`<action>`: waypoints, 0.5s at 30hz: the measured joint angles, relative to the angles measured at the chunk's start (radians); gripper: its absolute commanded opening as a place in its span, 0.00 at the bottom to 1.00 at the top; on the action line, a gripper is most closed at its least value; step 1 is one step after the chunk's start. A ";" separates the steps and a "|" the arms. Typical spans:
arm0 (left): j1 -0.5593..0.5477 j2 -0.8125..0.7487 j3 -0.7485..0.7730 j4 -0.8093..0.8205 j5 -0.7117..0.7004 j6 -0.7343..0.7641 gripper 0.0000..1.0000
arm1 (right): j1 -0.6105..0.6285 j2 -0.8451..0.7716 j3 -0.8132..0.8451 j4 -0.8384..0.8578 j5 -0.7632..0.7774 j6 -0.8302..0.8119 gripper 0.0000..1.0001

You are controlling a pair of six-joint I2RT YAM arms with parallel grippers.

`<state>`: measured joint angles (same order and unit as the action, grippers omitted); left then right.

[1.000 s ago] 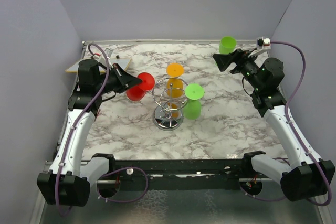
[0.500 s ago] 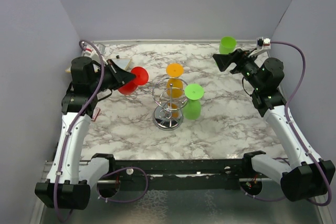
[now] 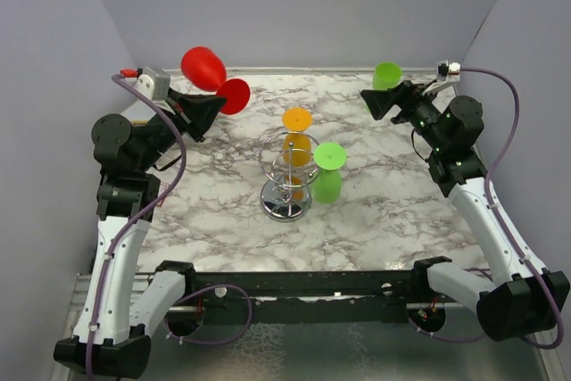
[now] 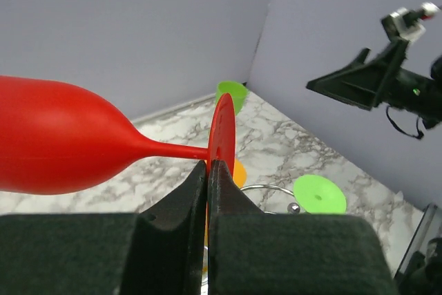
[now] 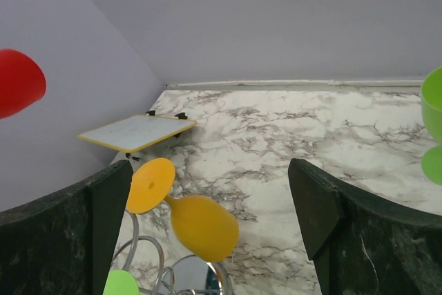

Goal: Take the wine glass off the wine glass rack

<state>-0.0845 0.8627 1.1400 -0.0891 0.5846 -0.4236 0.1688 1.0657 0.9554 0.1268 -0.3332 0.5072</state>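
Rack (image 3: pixel 285 205) stands upright in the middle of the desk (image 3: pixel 384 211), nearest thing to us. Two glasses hang bowl-down in its wire loops: green glass (image 3: pixel 327 183) on the right, orange glass (image 3: pixel 297 143) just behind it. No pincer is touching the rack or either of these.

Further back on the left, the left pincer (image 3: pixel 217 101) is raised well above the desk. The wrist view shows it pressed together on the rim of the red glass's foot, the disc edge pinched between the pads. Red glass (image 3: pixel 203 66) is tipped sideways, stem roughly level, bowl pointing toward the back-left corner. It is fully clear of the rack, well apart from the loops and resting on nothing.

Level with that on the right, the right pincer (image 3: pixel 373 101) hangs spread and holds nothing. It aims in toward the rack from the far right. Just behind it, near the back wall, stands a green cup (image 3: pixel 387 75); we can't tell whether it is a stemmed glass. A flat board (image 5: pixel 135 131) lies by the far left edge.

Progress, as we judge it: the removal itself looks done, since one glass is off and held in the air. What's left is probably only setting it down and letting go. If every glass is meant, orange and green remain.
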 measured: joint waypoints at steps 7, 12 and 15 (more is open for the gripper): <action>-0.088 -0.031 -0.106 0.273 0.179 0.237 0.00 | 0.000 0.032 0.048 -0.001 -0.059 0.058 0.94; -0.185 -0.119 -0.209 0.344 0.362 0.539 0.00 | 0.000 0.065 0.096 -0.013 -0.132 0.103 0.94; -0.214 -0.189 -0.276 0.353 0.441 0.667 0.00 | 0.000 0.093 0.143 -0.024 -0.185 0.124 0.94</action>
<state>-0.2989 0.6735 0.8642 0.2642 1.0260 0.2432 0.1688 1.1591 1.0985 0.1032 -0.5182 0.6315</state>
